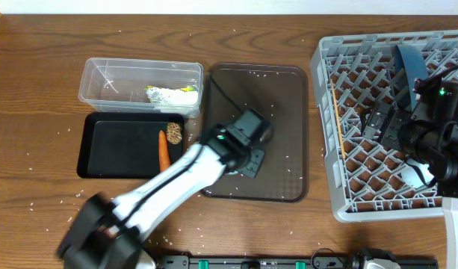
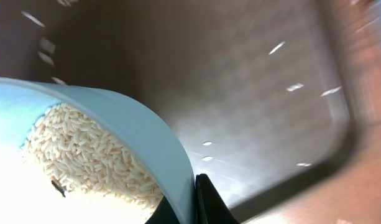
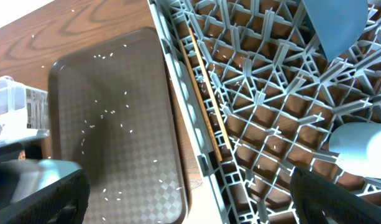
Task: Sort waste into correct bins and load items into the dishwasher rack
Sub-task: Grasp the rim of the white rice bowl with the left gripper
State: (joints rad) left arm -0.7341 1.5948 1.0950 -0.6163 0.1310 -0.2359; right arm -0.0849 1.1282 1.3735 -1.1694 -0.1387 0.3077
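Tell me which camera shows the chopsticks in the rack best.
Right wrist: the chopsticks run close and sharp along the rack wall nearest the brown tray. Overhead shows them only as a thin line there. Left wrist doesn't show them.

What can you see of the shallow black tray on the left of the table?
The black tray is a shallow rounded-corner rectangle with a raised rim, seemingly plastic, lying flat on the wooden table beside the clear tub; whether they touch is unclear. An orange carrot and a brown food lump lie at its right end; the rest is bare. The left arm crosses above one corner.
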